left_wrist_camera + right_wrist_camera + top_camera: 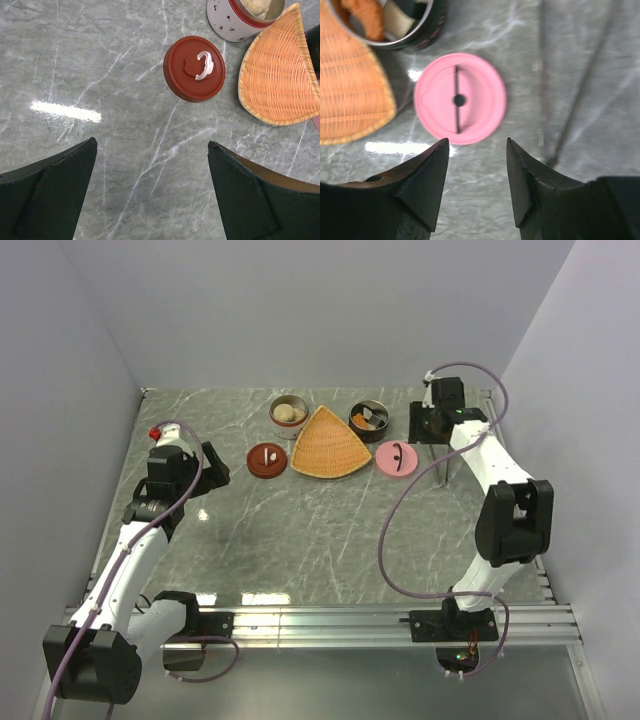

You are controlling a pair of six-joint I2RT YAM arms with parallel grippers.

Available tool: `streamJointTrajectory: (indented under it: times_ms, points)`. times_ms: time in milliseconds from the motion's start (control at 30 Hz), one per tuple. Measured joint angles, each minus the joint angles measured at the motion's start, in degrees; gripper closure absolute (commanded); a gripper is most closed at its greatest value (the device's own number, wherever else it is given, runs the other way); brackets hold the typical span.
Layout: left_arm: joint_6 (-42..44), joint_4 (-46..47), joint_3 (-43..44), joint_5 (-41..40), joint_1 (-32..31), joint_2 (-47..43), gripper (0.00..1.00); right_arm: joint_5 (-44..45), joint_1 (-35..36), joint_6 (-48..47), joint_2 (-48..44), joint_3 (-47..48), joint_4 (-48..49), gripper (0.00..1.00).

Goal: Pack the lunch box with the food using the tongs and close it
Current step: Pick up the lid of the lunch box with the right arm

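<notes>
two sets of jaws are standing apart, gripping nothing: left gripper (151, 144) wide, right gripper (477, 141) less so. the tongs (580, 95) are lying at 3 o'clock of the pink lid (480, 112). the food (288, 413) is sitting in tubs (225, 22) at 11 and 1 o'clock of the woven tray (330, 445).

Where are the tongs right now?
In the top view, the tongs lie on the table at the right, just right of the pink lid.
</notes>
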Motion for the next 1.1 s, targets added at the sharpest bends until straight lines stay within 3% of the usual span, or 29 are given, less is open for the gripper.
streamJointTrajectory:
  times_ms: [600, 800, 967, 1100]
  points:
    - [0.07, 0.0, 0.07, -0.04, 0.0, 0.63, 0.01, -1.7, 3.93, 2.67, 12.57, 3.67, -0.59, 0.53]
    - [0.17, 0.0, 0.11, -0.04, 0.0, 1.18, 0.0, -1.79, 4.55, 2.67, 15.08, 4.15, -0.74, 0.61]
    - [0.44, 0.0, 0.11, -0.04, 0.0, 1.22, 0.0, -1.92, 4.74, 2.62, 17.14, 4.15, -0.92, 0.78]
    - [0.59, 0.0, 0.11, -0.04, 0.0, 1.33, 0.0, -1.88, 4.79, 2.64, 17.42, 4.15, -1.25, 0.81]
